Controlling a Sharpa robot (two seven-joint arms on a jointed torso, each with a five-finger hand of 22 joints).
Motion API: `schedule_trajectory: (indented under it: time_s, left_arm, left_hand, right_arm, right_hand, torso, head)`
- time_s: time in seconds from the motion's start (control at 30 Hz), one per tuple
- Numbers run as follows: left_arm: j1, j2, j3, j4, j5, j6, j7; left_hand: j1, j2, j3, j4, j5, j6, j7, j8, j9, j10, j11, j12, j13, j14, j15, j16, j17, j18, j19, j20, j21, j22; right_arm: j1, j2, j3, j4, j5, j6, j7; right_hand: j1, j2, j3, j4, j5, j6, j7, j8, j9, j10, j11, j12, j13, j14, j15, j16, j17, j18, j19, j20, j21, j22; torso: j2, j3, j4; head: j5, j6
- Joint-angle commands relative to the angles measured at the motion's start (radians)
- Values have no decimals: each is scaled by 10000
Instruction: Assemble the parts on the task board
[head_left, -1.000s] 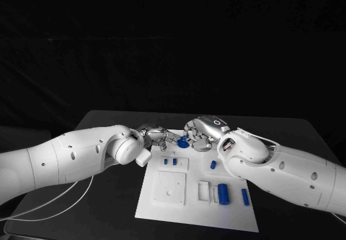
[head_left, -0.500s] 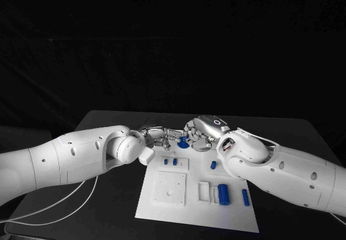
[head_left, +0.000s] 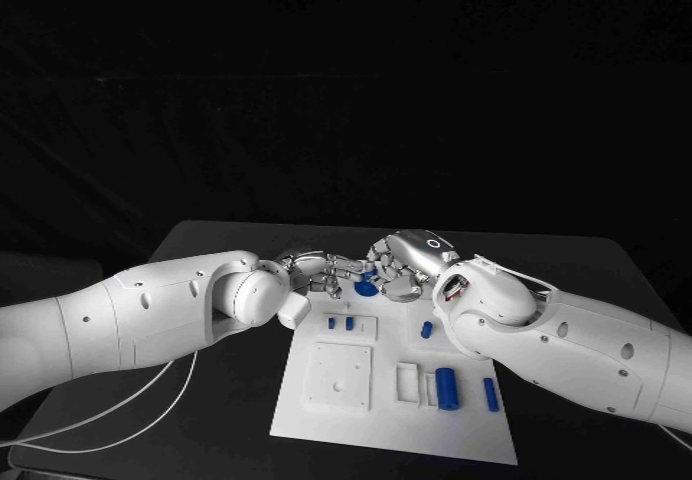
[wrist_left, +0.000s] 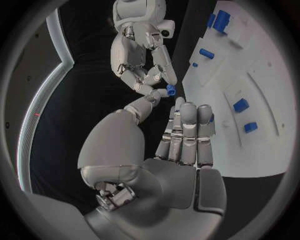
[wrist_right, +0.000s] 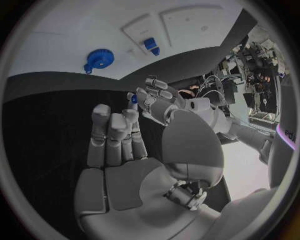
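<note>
Passing a small blue part (wrist_left: 170, 90) fingertip to fingertip, right hand (head_left: 400, 262) pinching, left hand (head_left: 320, 273) touching; I fear it drops onto the board (head_left: 389, 420).

Matt white plastic task board (head_left: 346, 400) on a matt black desk (head_left: 216, 420). Both arms are smooth white plastic. Each robot hand (head_left: 325, 272) (head_left: 401, 268) looks like glossy silver metal.

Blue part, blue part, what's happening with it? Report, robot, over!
Left hand and right hand: fingers meeting on small blue part, holder unclear. Part near task board's far edge. Nothing in the way.
</note>
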Motion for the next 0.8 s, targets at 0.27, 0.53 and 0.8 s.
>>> schedule_trajectory:
  time_s: [0.27,0.53,0.8]
  left_arm:
    - [11,50,3,26,80,169,56]
    - [11,92,2,27,81,274,113]
    - [11,117,0,61,81,479,91]
  left_hand:
    - [80,35,-21,-34,-37,-29,1,104,-10,-244,271,-17,-53,20,85,-75,-10,351,-50,-187,-57,-19]
    - [110,106,-29,-67,-36,54,-38,184,0,-194,215,7,-95,35,35,-72,-2,366,-47,-176,-61,-20]
    - [122,219,-69,-131,-36,191,-160,301,11,-47,118,53,-134,63,-59,-81,3,360,-46,-209,-57,-15]
  right_arm:
    - [-35,42,52,33,-33,-119,-9]
    - [-38,100,58,8,-33,-110,-6]
    - [-40,131,66,-19,-33,-132,-1]
  right_hand:
    - [84,-54,54,-1,-49,367,288,33,19,-14,-35,56,-23,21,-70,19,9,83,21,-54,41,152]
    - [86,-58,60,0,-49,368,287,34,22,-11,-36,59,-30,24,-72,19,10,83,26,-57,43,150]
    - [87,-63,64,1,-49,368,287,34,23,-9,-37,61,-35,26,-73,17,10,83,28,-59,44,150]
  torso:
    - [0,-3,-1]
    - [-2,-4,-7]
    - [0,-2,1]
  head:
    - [31,-2]
    - [34,-2]
    - [30,-8]
